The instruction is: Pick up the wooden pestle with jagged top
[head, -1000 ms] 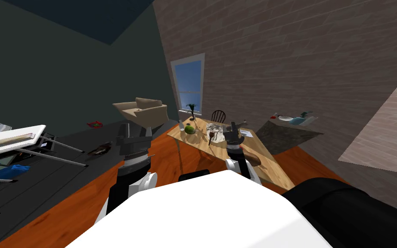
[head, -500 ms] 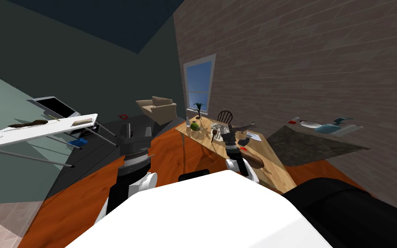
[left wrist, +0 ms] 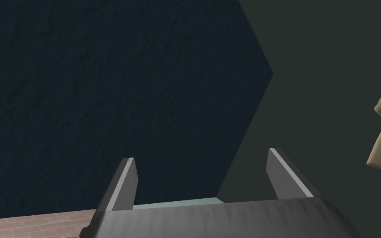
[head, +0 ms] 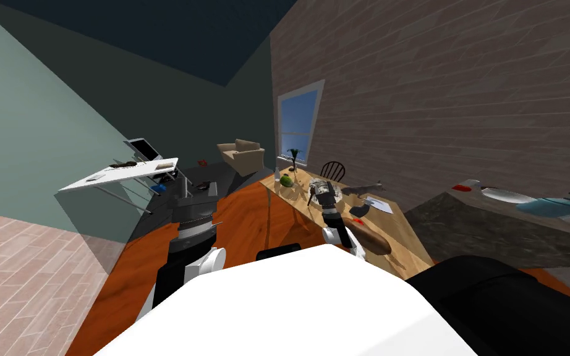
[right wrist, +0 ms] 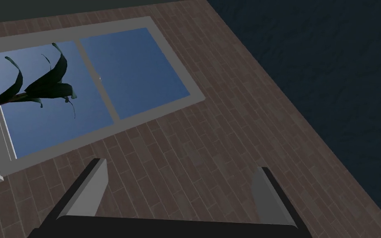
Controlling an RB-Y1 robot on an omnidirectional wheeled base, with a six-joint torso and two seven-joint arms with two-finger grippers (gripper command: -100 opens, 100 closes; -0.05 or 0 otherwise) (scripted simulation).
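Up the desk (head: 404,238) at twelve o'clock: dark pestle (head: 310,196), just at eight o'clock of a grey crumpled lump (head: 319,183). Probably light, stiff, not fragile; best pinched across the slim shaft. Left gripper (left wrist: 201,154) and right gripper (right wrist: 181,165) fingers spread wide, empty.

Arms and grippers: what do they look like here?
The left arm and right arm are black and dark grey with white joints. The left gripper and right gripper each have two thin, light grey blade fingers on a dark box.

Dim, flat-lit render, bright blue window (head: 299,131), walls splayed toward corners
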